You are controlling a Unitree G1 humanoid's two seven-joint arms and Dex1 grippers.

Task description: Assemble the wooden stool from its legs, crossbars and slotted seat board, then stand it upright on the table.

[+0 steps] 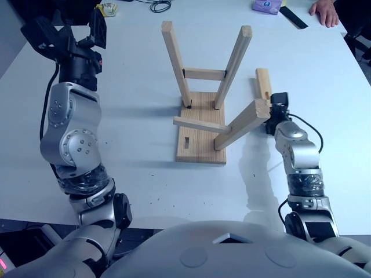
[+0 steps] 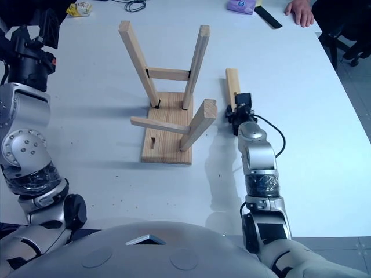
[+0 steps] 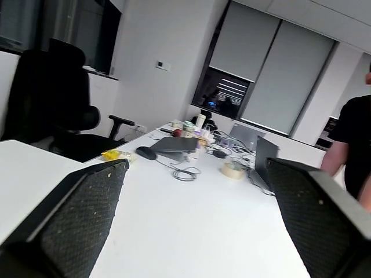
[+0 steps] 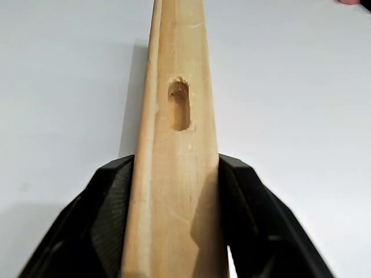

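Right wrist view shows what the eye views hide: the right hand (image 4: 177, 179) clenched on a loose leg (image 4: 177, 63) lying on the bench (image 4: 301, 116), with a slot (image 4: 179, 105) facing up. From above, the seat board (image 1: 197, 153) lies flat mid-bench with two legs (image 1: 177, 63) upright on it. A third leg (image 1: 243, 123) stands upright too, and its seating is unclear. At the left, the left hand (image 3: 191, 220) is released and raised.

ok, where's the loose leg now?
In the eye views the loose leg lies flat on the table, right of the seat board; the right end effector grips its near end.
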